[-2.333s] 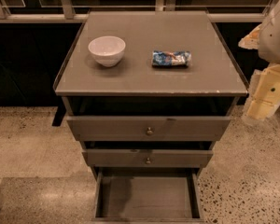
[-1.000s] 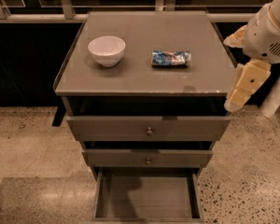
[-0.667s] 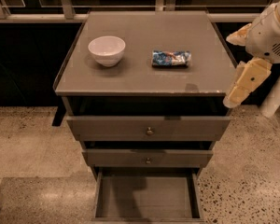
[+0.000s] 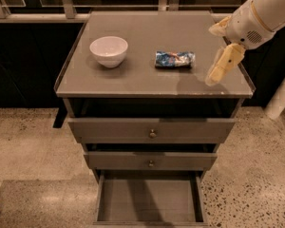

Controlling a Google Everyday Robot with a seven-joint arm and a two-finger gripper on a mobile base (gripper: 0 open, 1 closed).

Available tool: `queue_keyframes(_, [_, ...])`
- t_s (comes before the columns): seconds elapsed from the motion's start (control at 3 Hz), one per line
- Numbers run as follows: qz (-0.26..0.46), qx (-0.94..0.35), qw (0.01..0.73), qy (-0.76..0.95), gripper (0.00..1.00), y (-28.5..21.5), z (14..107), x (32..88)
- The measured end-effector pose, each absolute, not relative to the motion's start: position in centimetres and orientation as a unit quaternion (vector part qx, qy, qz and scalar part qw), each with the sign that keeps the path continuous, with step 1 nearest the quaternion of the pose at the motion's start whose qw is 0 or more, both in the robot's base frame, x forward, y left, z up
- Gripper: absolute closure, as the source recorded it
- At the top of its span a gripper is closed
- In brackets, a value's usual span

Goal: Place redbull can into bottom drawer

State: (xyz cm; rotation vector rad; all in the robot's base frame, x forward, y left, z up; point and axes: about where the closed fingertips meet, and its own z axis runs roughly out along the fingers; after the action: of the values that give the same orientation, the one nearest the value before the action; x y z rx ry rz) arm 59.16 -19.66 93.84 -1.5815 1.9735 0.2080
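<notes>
The redbull can [image 4: 175, 59] lies on its side on the flat grey top of the cabinet [image 4: 156, 30], a slim cylinder in blue and silver with small red marks, its long axis running left to right.

Nearest of all, well below the can and forward of it, the bottom drawer [image 4: 149, 201] stands pulled out: a shallow rectangular tray with a flat, matte grey floor and thin side walls. Above it and closer to the can come the middle drawer [image 4: 180, 160] and the top drawer [image 4: 190, 129], both plain grey fronts, each with a small round metal knob at its middle. These two fronts stand out about equally far. A pale speckled stone floor [image 4: 247, 175] spreads below the can on either side of the drawers.

The smooth tabletop has a thin raised edge. To the left of the can, apart from it, sits a white bowl [image 4: 109, 51], round, glossy and upright.

To the right of the can, near but not touching it, the gripper [image 4: 222, 63] hangs over the tabletop's right edge, cream-coloured and tapering, angled down toward the left. It has hold of nothing; it is open. The smooth white arm [image 4: 261, 11] rises from it to the upper right, beyond the can.
</notes>
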Motion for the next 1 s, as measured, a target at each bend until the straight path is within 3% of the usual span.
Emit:
queue_keyframes(0.33, [0.101,-0.598,0.308,0.733,0.0,-18.1,92.0,64.3])
queue_keyframes(1.0, [0.104,-0.582,0.309,0.745,0.0,-18.5,90.9,65.9])
